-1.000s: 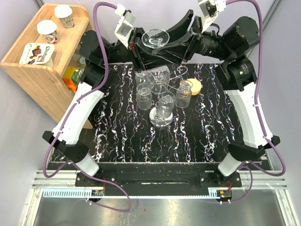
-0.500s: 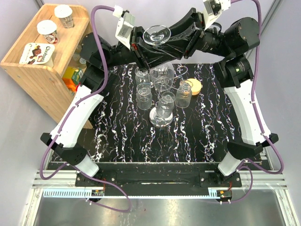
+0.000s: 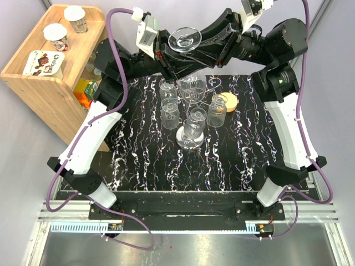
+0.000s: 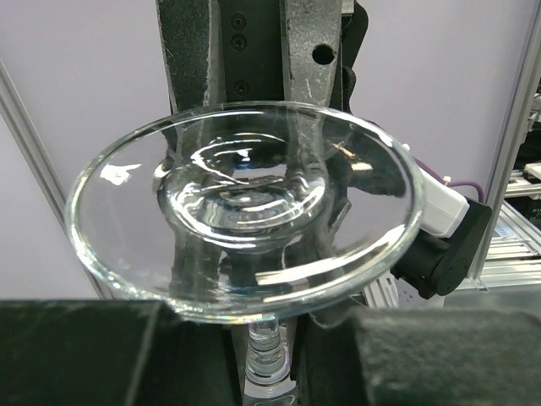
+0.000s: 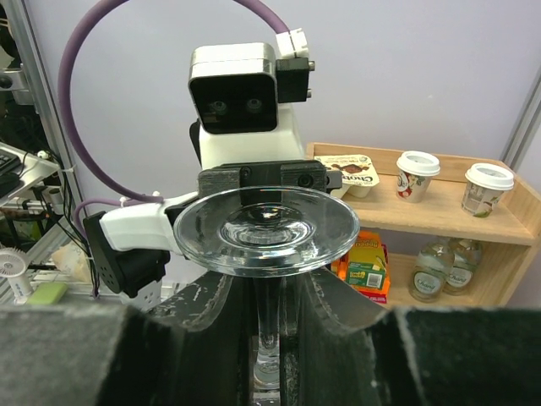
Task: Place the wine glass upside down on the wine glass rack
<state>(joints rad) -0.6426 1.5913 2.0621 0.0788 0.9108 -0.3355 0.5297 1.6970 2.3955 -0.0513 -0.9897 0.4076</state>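
Foot uppermost for hanging, the wine glass [image 3: 185,40] is hovering over the wine glass rack [image 3: 189,139], the left end effector [image 4: 270,364] pinching its stem while the right end effector [image 5: 270,330] is straddling it, grip indiscernible.

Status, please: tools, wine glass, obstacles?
Left tool shut on wine glass stem. Right tool around stem, grip unclear. Glass inverted, aloft at rack. Other glasses near it.

Black marbled table [image 3: 138,166], wine glass rack [image 3: 188,139] (disc base down), glass jar [image 3: 217,113]
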